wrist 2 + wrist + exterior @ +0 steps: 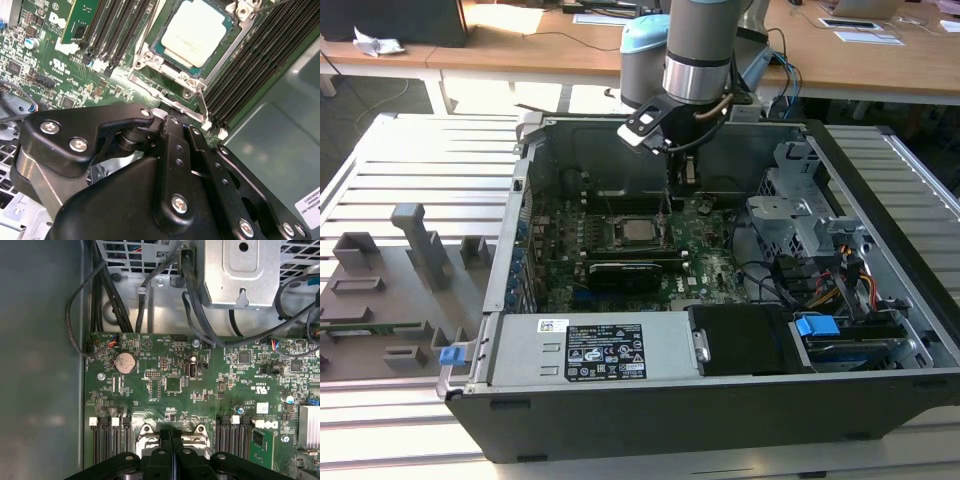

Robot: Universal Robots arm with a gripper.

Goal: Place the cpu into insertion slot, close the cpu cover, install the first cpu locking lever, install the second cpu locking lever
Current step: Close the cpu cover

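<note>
The cpu (638, 232) lies flat in its socket on the green motherboard, its dull silver top (194, 31) facing up. The cpu cover (146, 61) is open, standing up at the socket's right side as a silvery frame. A thin metal locking lever (204, 107) runs along the socket's edge. My gripper (672, 205) hangs inside the case at the socket's right side. Its black fingers (165, 452) press together with no gap at the socket's rim, so the gripper (171, 440) is shut. In the second wrist view the gripper (175, 122) sits right beside the lever's end; whether it touches is hidden.
A long black card (632, 270) lies in front of the socket. Black memory slots (260, 55) flank it. The labelled power supply (595, 350) fills the case's front, and a metal drive cage (800, 215) with cables stands at the exterior view's right. A grey fixture (410, 240) sits outside on the left.
</note>
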